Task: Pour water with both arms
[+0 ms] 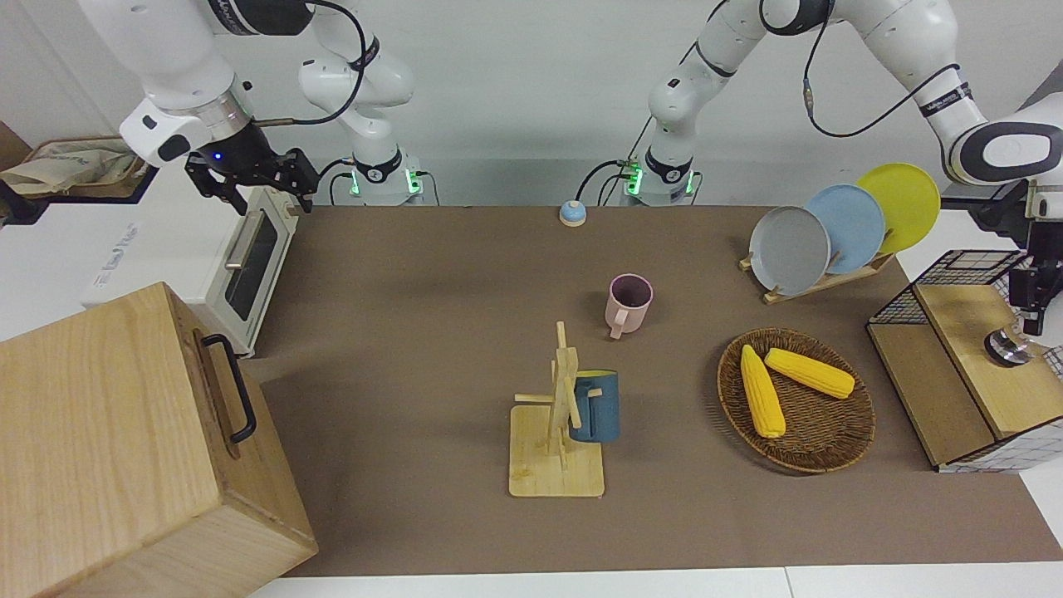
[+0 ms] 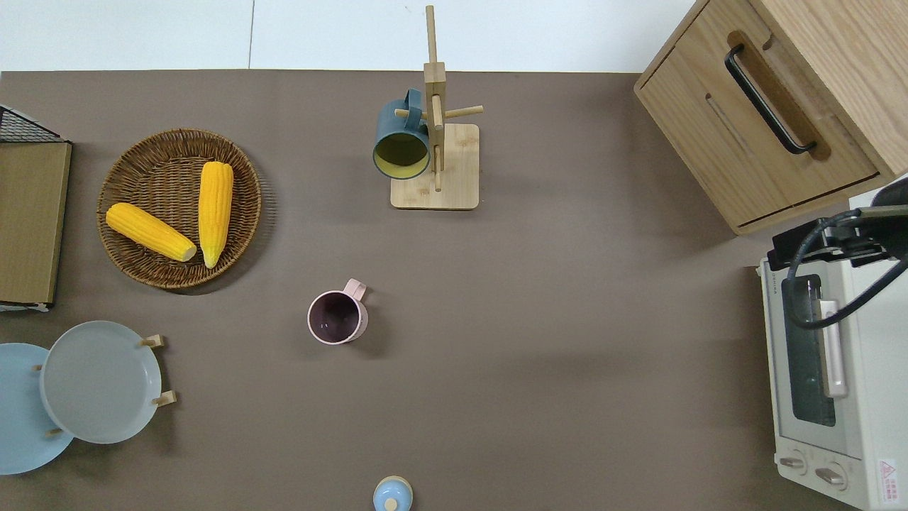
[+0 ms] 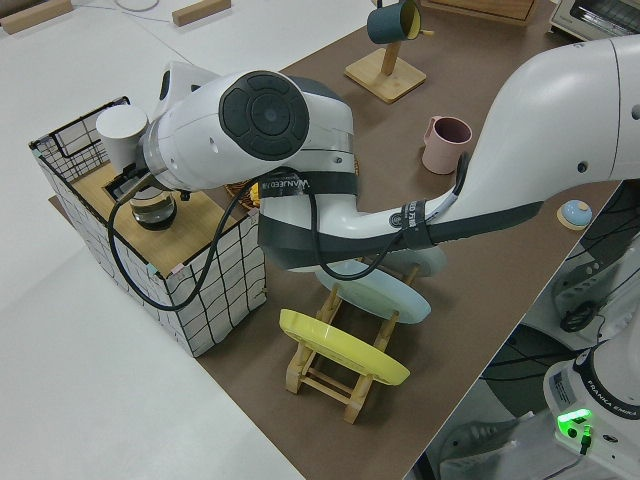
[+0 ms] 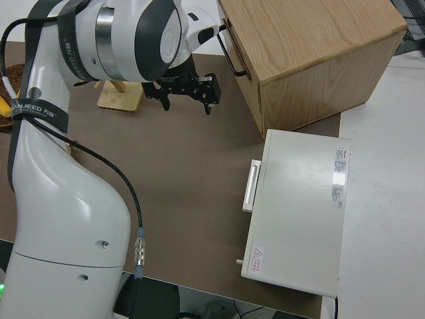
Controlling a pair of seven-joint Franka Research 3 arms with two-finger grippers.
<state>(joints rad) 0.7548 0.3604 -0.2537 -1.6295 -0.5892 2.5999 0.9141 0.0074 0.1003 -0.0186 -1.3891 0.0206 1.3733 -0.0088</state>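
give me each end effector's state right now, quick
Left end effector: over the glass kettle on the wire shelf, grip cannot be told.
Right end effector: open, empty.

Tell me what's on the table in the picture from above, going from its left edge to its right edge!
Grey plate → basket with corn → pink mug → blue mug on the wooden mug stand → wooden cabinet → toaster oven.

glossy white left arm [image 1: 913,41]: stretched out, wrist bent down | its black two-finger gripper [image 1: 1038,291]: finger state hard to tell | glossy white right arm [image 1: 166,58]: parked | its black gripper [image 4: 186,95]: fingers apart, empty
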